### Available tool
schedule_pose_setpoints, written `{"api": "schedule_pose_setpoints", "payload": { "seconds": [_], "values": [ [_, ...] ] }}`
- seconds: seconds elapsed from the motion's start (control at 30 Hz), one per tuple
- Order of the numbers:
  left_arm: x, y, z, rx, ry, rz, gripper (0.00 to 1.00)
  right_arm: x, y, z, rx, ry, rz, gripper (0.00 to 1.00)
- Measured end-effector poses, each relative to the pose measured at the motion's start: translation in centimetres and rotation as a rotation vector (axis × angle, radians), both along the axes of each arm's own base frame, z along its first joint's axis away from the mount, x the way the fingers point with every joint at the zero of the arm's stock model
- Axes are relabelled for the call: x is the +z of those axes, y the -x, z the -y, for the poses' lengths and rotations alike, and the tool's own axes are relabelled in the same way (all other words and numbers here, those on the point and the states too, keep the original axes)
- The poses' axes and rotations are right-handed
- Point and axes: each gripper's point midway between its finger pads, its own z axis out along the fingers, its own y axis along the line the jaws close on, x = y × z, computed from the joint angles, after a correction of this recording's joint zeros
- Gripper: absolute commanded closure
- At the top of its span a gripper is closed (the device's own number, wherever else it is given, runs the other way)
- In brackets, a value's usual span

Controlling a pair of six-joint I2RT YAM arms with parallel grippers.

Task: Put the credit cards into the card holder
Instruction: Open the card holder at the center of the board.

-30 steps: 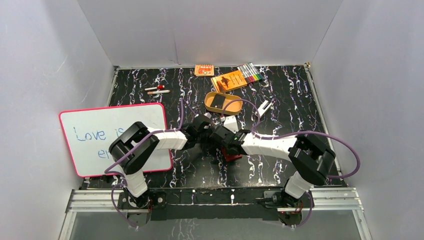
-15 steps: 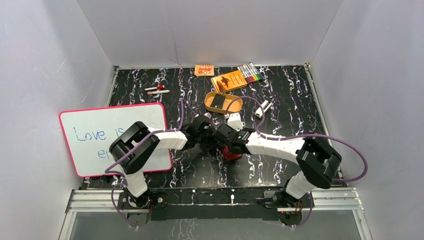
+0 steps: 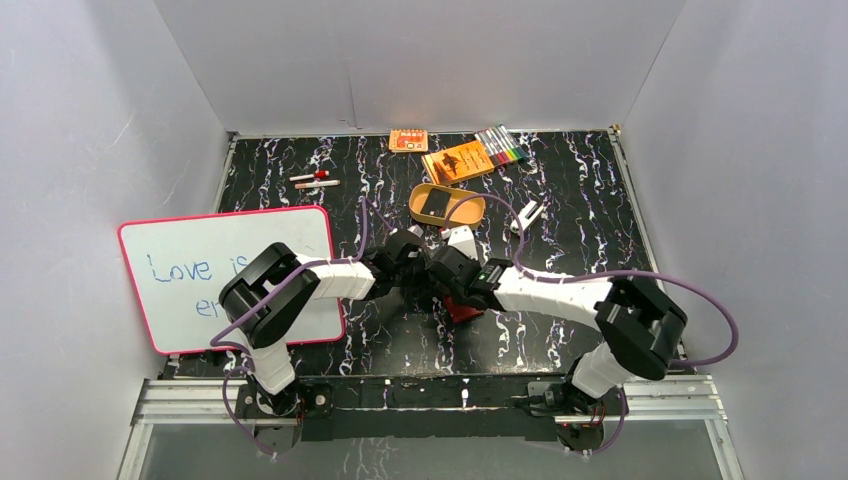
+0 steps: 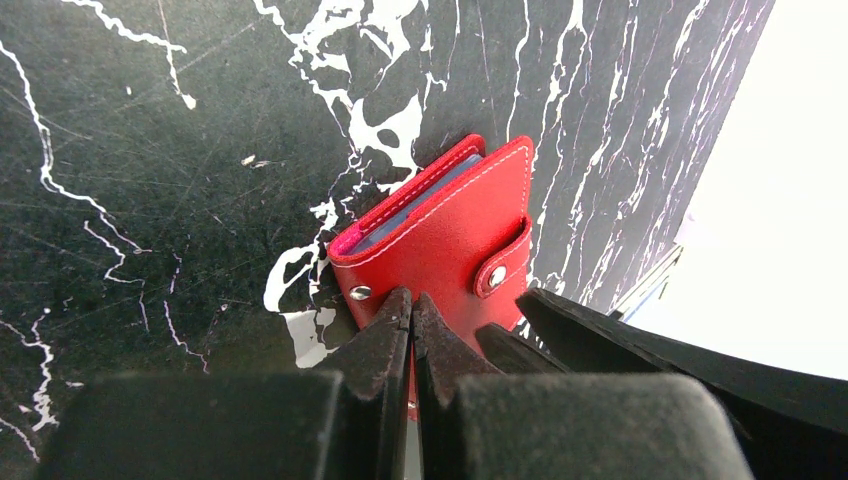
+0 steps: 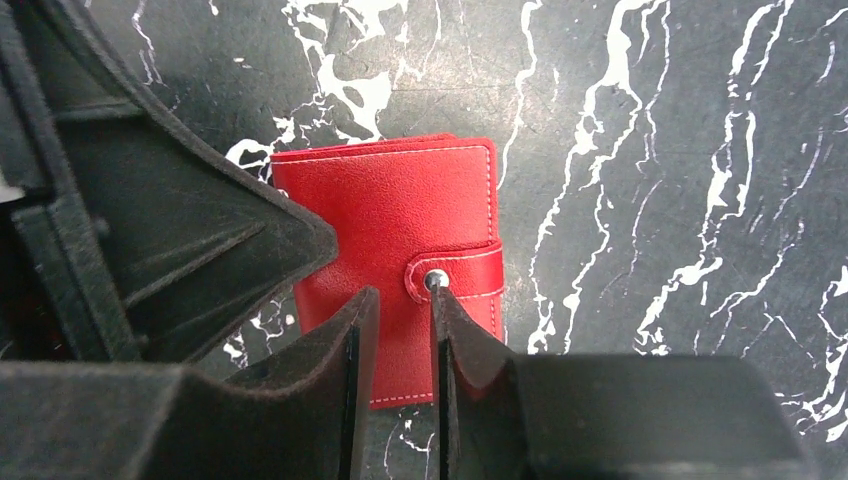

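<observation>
The card holder (image 4: 440,235) (image 5: 400,215) is a red wallet lying folded on the black marbled table, its snap tab fastened; in the top view only part of the card holder (image 3: 463,309) shows under the two wrists. My left gripper (image 4: 412,300) is shut, its tips pressed together on the wallet's cover near the bare snap stud. My right gripper (image 5: 405,295) stands a little open over the same cover, one fingertip (image 5: 441,300) at the tab's snap and nothing between the jaws. One dark credit card (image 3: 435,204) lies in the tan oval tray (image 3: 468,210).
A pink-edged whiteboard (image 3: 230,270) lies at the left. Orange packets (image 3: 459,161), a set of coloured markers (image 3: 501,147), two small pens (image 3: 314,180) and a white clip (image 3: 527,212) lie toward the back. Grey walls enclose the table on three sides.
My right gripper's jaws have parted from shut to a narrow gap, and it has risen slightly from the wallet. The left gripper and the wallet have stayed put.
</observation>
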Motion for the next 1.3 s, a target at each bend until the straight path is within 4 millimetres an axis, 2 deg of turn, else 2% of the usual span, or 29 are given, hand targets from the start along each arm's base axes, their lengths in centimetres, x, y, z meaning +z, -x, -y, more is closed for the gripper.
{"api": "schedule_pose_setpoints", "payload": {
  "seconds": [0.2, 0.37, 0.57, 0.77, 1.07, 1.3],
  "values": [
    [0.0, 0.0, 0.0, 0.002, 0.001, -0.002, 1.0, -1.9, 0.0, 0.1, 0.002, 0.067, -0.036, 0.63],
    [0.0, 0.0, 0.0, 0.004, 0.003, -0.002, 1.0, -2.0, -0.2, 0.5, -0.014, 0.102, -0.032, 0.66],
    [0.0, 0.0, 0.0, 0.004, 0.004, -0.002, 1.0, -2.1, -0.4, 1.1, -0.04, 0.137, -0.022, 0.8],
    [-0.1, -0.1, 0.1, 0.004, 0.006, -0.001, 1.0, -2.0, -0.6, 1.4, -0.051, 0.149, -0.009, 1.0],
    [-0.1, -0.1, 0.1, 0.006, 0.006, -0.003, 1.0, -1.7, -0.6, 1.4, -0.068, 0.14, -0.003, 1.0],
    [-0.2, -0.1, 0.1, 0.007, 0.007, -0.002, 1.0, -0.5, -0.5, 2.1, -0.101, 0.127, 0.012, 1.0]
  ]
}}
